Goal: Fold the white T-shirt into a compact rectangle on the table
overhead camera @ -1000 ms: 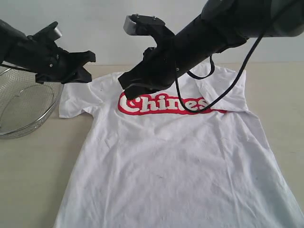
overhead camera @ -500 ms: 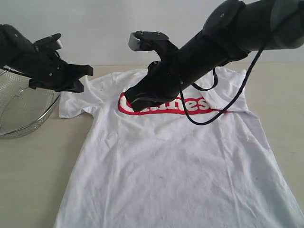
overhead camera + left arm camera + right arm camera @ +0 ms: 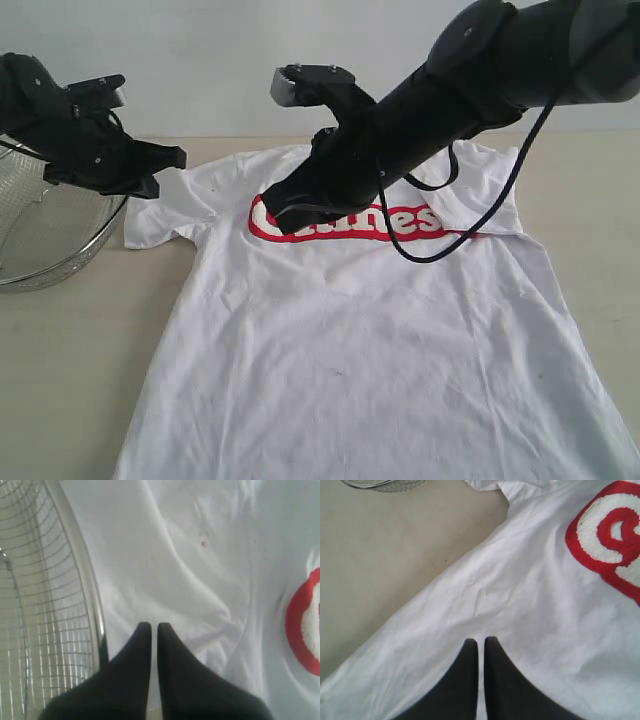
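The fold seemed barely begun: the white T-shirt [image 3: 370, 340] lay face up and nearly flat on the counter [image 3: 70, 380], collar far and hem near, its right sleeve [image 3: 480, 190] apparently turned in over the chest, the left sleeve [image 3: 160, 215] spread just beside the wire mesh bowl [image 3: 50, 230]; the cloth was softly creased, the red band [image 3: 420, 222] partly hidden by the right arm. The left pincer [image 3: 170, 160] hung above that left sleeve and the right pincer [image 3: 285, 215] above the chest, both closed tight on nothing; next, a pincer would likely need to open, drop and nip the sleeve edge.
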